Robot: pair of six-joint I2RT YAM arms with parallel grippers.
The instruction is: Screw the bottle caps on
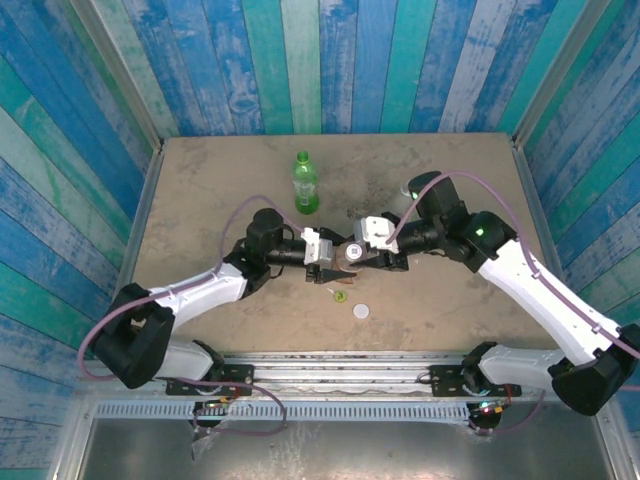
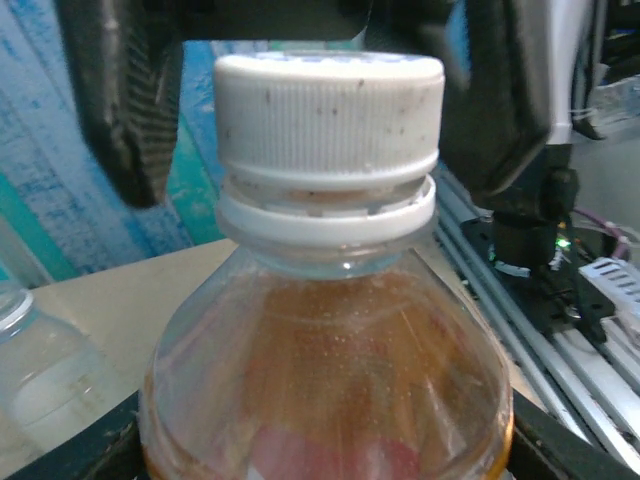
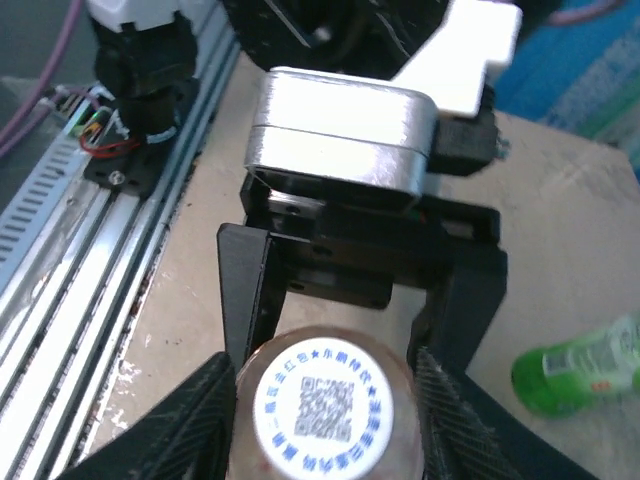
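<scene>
Counting bottles gives three: a green plastic bottle lying on its side toward the far side of the table, a clear colourless plastic bottle at the lower left edge of the left wrist view, and a clear plastic bottle of amber-orange liquid, with a patch of red label low on it, held over the middle of the table. Caps also come to three. A ribbed white plastic screw cap sits on the amber bottle's neck, its top bearing a round blue-and-white sticker with a square code. A small yellow-green round cap lies on the table just on the near side of the two grippers. A plain white round cap lies near it, slightly closer to the arm bases and to the right. The left gripper is clenched on the amber bottle's body, a black finger on either side. The right gripper straddles the ribbed cap with its jaws parted, a gap showing between one dark finger and the cap. The table is a scuffed tan board with a metal rail along its near edge, and walls of blue, teal and white painted planks enclose it on three sides.
</scene>
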